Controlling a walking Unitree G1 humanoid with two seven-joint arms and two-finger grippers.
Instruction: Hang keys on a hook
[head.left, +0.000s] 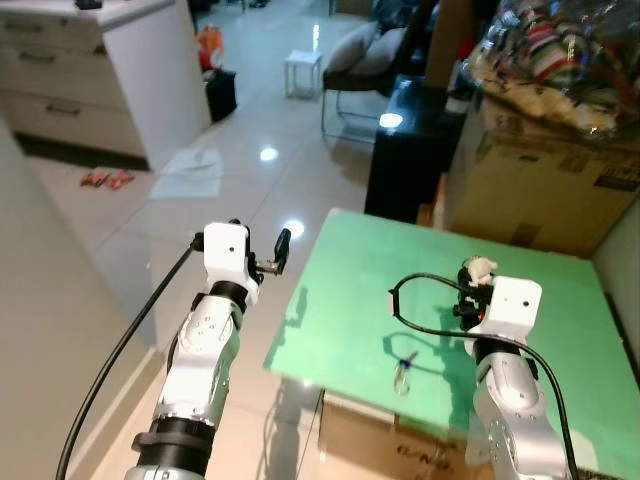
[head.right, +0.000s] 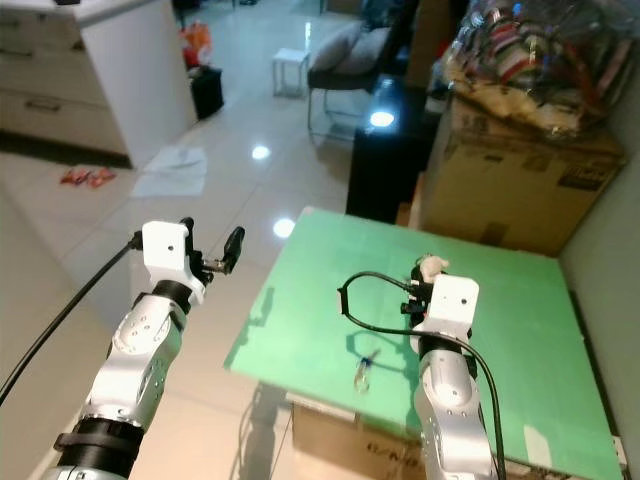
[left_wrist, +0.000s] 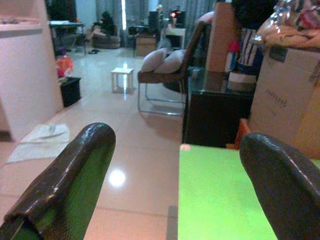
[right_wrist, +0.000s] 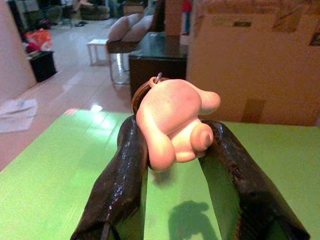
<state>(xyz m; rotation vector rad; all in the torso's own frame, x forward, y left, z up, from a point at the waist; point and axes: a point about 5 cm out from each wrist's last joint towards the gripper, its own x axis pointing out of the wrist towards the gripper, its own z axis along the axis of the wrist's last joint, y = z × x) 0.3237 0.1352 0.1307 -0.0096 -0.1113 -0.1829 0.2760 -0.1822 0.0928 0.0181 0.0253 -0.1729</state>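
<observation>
My right gripper (right_wrist: 175, 137) is shut on a pale pink pig-shaped key charm (right_wrist: 172, 122) with a metal ring (right_wrist: 156, 79) at its top. It holds the charm (head.left: 478, 268) above the middle of the green table (head.left: 540, 330). A small metal key-like piece (head.left: 403, 374) lies on the table near its front edge, left of the right arm. My left gripper (head.left: 265, 250) is open and holds nothing. It hovers over the floor just off the table's left edge, fingers (left_wrist: 70, 180) pointing toward the room.
A large cardboard box (head.left: 540, 190) topped with packaged goods stands behind the table, beside a black cabinet (head.left: 405, 150). Farther back are a chair with cushions (head.left: 355, 60) and a small white stool (head.left: 303, 70). White drawers (head.left: 90, 80) at left; paper (head.left: 190, 165) on the tiled floor.
</observation>
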